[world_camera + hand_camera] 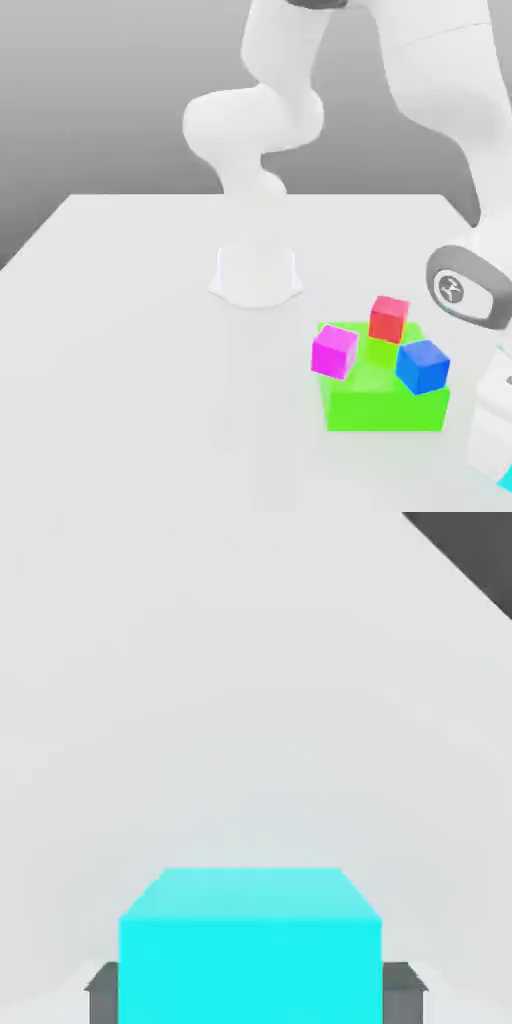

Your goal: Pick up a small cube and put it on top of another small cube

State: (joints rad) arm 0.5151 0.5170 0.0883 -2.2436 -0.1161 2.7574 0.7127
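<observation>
Tool [250,994] clamps cyan cube [250,942]

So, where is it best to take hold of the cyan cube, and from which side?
Probably from above, on two opposite flat side faces of the cyan cube. It sits flat on the table, so the top is free and parallel walls suit two fingers. The hand view shows the tool already standing so, one finger at each side.

White table [120,330], green block [385,405], cyan cube [250,947]
</observation>
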